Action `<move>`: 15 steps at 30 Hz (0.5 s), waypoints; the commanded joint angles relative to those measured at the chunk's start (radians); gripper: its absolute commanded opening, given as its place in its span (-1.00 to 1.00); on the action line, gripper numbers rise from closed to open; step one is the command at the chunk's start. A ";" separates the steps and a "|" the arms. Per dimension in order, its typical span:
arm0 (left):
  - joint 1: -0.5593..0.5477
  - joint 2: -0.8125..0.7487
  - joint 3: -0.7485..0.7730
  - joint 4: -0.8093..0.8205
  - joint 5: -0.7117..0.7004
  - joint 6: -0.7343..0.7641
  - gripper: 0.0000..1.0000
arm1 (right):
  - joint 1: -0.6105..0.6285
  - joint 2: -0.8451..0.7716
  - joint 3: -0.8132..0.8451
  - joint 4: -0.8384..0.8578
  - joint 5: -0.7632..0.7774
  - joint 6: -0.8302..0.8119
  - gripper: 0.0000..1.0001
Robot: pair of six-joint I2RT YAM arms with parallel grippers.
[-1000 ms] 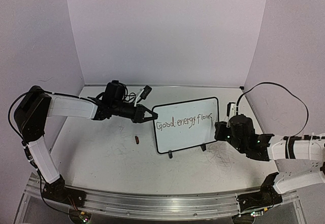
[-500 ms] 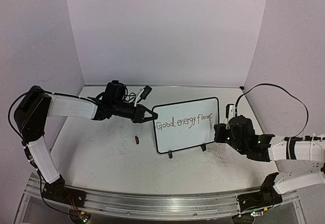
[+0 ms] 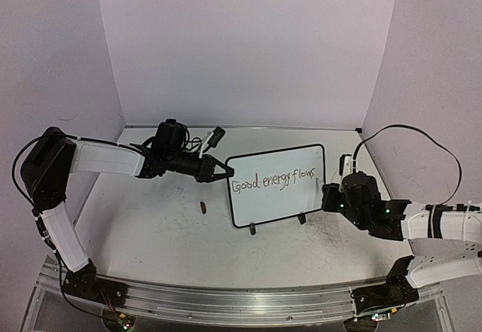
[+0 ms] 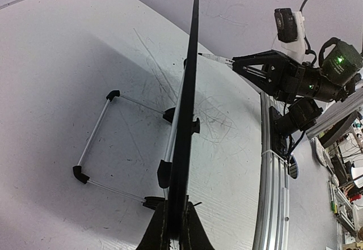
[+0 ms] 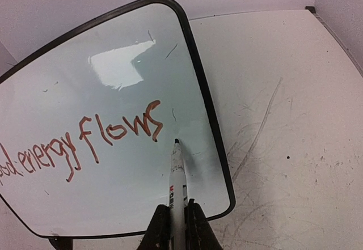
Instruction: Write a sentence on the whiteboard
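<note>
Where the top camera looks down, the whiteboard (image 3: 279, 205) stands propped on its black feet in the middle of the worktop (image 3: 151, 242). The sentence (image 3: 273, 181), "Good energy flows", runs across its face. The left gripper (image 3: 226, 171) is closed on the board's left rim. The right gripper (image 3: 325, 196) sits just beside the right rim, and this view does not show what its fingers do. A small dark red piece (image 3: 203, 208) lies on the worktop near the board's lower left corner, apart from it.

From the left wrist, the board shows edge-on as a thin black line. The gripper's two fingers are pinched on its rim at the bottom of the view, and the stand legs (image 4: 95, 132) spread out to the left.

From the right wrist, the gripper is clamped on a white marker (image 5: 177, 176). Its dark tip lies just below and right of the last "s" of "flows". I cannot tell whether the tip touches the board.
</note>
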 commanded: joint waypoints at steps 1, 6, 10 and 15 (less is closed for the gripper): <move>-0.011 -0.014 -0.007 -0.048 -0.049 0.039 -1.00 | -0.014 0.024 0.034 0.042 0.030 -0.026 -1.00; -0.011 -0.017 -0.009 -0.049 -0.049 0.039 -1.00 | -0.014 0.039 0.043 0.056 0.025 -0.034 -1.00; -0.011 -0.016 -0.007 -0.049 -0.045 0.038 -1.00 | -0.016 0.044 0.038 0.056 0.029 -0.035 -1.00; -0.011 -0.017 -0.007 -0.049 -0.043 0.037 -1.00 | -0.016 0.071 0.034 0.083 0.023 -0.035 -1.00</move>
